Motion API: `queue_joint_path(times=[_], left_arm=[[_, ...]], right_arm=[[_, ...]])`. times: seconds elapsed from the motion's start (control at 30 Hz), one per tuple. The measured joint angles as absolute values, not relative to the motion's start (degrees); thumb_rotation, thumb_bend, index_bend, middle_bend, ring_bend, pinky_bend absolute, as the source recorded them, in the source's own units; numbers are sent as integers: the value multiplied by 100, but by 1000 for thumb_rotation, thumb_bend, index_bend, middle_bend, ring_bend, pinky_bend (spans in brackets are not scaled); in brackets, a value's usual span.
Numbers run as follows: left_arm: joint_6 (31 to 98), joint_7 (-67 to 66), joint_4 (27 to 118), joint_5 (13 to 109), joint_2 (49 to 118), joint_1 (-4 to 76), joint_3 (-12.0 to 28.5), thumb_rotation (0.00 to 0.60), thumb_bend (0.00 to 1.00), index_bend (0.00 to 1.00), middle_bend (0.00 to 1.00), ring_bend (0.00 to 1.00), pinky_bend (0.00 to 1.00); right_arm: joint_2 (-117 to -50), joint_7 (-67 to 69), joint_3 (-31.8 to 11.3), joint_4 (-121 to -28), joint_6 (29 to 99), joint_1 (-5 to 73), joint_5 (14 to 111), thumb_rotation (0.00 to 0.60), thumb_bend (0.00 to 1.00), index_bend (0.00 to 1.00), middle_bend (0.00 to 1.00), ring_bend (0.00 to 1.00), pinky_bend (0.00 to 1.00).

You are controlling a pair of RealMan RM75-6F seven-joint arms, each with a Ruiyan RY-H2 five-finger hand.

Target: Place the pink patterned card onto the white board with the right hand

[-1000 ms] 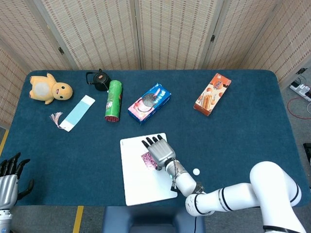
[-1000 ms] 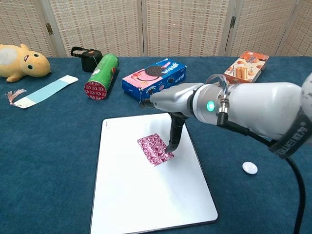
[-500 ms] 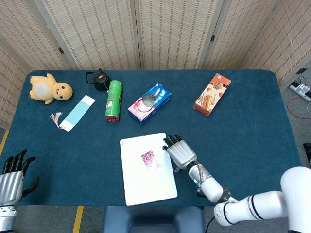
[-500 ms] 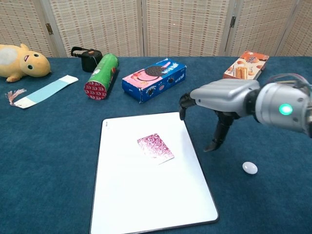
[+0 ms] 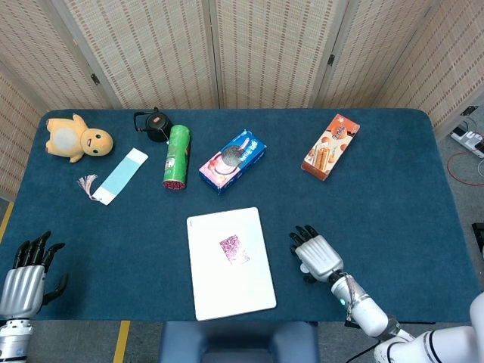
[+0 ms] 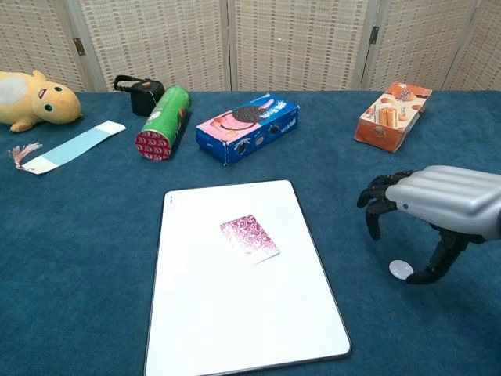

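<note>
The pink patterned card (image 5: 234,248) (image 6: 249,238) lies flat on the white board (image 5: 219,287) (image 6: 227,321), in its upper middle part, with nothing touching it. My right hand (image 5: 317,257) (image 6: 438,207) hovers to the right of the board, off its edge, empty with its fingers apart and bent downward. My left hand (image 5: 27,278) shows only in the head view, at the lower left table edge, fingers spread and empty.
A small white disc (image 6: 401,269) lies on the cloth under my right hand. Along the back stand an orange snack box (image 5: 330,146), a blue cookie box (image 5: 233,159), a green can (image 5: 177,156), a black pouch (image 5: 152,125), a light-blue bookmark (image 5: 119,175) and a yellow plush toy (image 5: 77,137).
My right hand let go of the card, moved off the board and drew back to the right and toward me. The card stays where it lay on the board.
</note>
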State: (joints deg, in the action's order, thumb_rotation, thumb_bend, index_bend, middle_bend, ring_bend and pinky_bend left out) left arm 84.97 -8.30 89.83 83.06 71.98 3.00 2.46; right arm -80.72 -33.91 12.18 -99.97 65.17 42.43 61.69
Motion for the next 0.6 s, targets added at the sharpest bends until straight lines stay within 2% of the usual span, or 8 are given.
queue_joint_path(times=[0.43, 0.6], left_arm=[[8494, -804, 8957, 8266, 7204, 287, 231, 600, 448, 232, 62, 94, 0], [8491, -790, 8936, 8243, 7212, 280, 228, 600, 448, 232, 62, 94, 0]], right_arm=[[-8169, -3280, 1012, -9606, 6161, 3885, 6353, 537, 187, 405, 190, 76, 97], [-8168, -3356, 909, -9589, 6042, 3856, 6318, 538, 248, 413, 191, 77, 97]])
